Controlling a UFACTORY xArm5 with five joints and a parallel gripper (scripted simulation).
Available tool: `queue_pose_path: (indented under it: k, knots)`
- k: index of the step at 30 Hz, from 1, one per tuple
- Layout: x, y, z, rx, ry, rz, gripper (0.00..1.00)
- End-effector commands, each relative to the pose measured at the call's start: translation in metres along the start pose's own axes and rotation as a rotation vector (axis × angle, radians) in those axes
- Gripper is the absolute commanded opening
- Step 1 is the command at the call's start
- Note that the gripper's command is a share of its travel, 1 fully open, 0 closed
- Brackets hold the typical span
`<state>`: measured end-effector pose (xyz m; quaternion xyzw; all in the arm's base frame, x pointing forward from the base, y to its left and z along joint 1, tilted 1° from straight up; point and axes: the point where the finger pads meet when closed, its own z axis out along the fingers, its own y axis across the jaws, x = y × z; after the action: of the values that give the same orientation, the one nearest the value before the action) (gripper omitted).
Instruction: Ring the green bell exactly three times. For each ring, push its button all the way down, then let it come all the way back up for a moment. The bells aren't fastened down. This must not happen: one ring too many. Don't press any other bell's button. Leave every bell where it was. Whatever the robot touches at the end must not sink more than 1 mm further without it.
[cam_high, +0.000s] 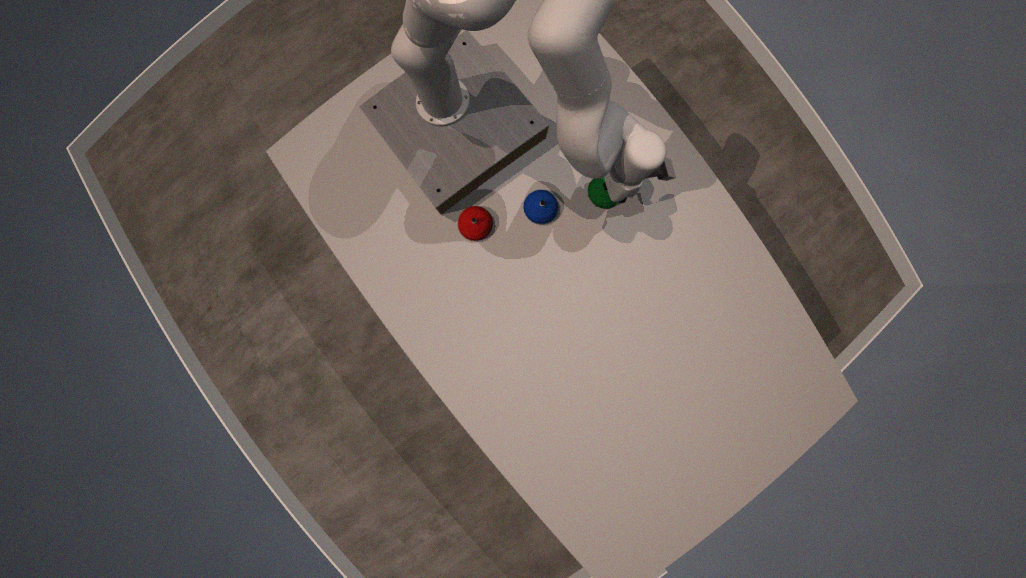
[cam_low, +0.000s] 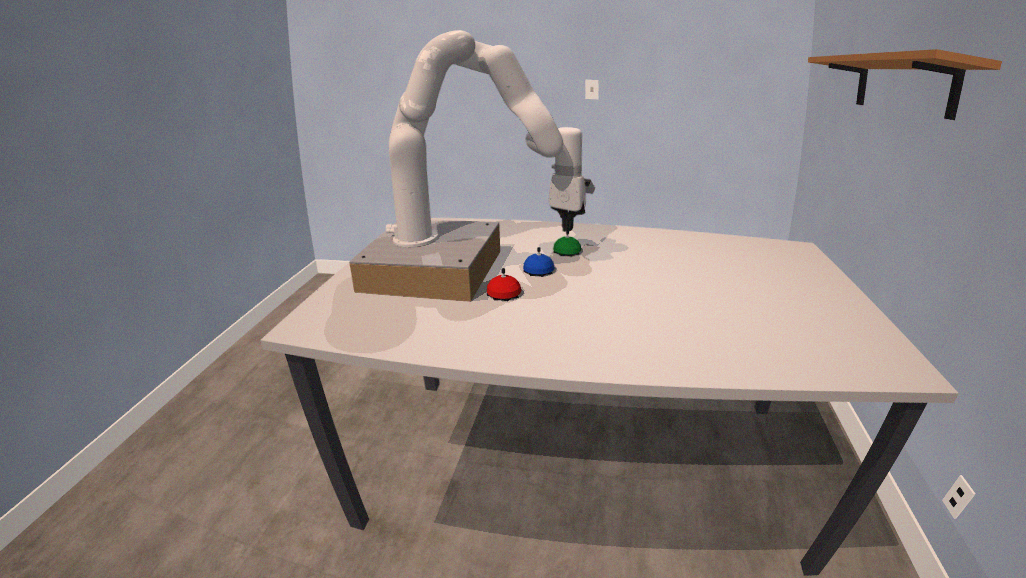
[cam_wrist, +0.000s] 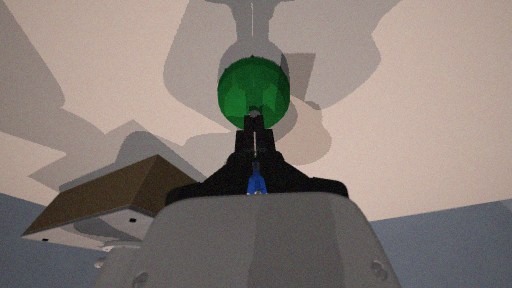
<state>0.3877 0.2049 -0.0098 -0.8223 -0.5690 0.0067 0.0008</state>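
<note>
The green bell stands at the far end of a row of three bells on the table, and it also shows in the top view and the wrist view. My gripper is shut and empty, pointing straight down over the green bell. In the wrist view the shut fingertips sit right over the bell's small grey button. I cannot tell whether the tips touch the button. The arm hides part of the green bell in the top view.
A blue bell stands beside the green one, and a red bell beyond it, both with buttons up. The arm's wooden base block stands close behind the red and blue bells.
</note>
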Motion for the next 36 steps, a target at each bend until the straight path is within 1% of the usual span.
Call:
queue_pose_path:
  k: [1,8,18,36]
  knots:
    - [0.0010,0.0009,-0.0012,-0.002,0.003,0.000,0.00]
    - [0.0010,0.0009,-0.0015,-0.002,0.003,0.000,0.00]
    - [0.0011,0.0011,-0.0073,-0.002,0.003,0.000,0.00]
    - [0.0011,0.0011,-0.0074,-0.002,0.003,0.000,0.00]
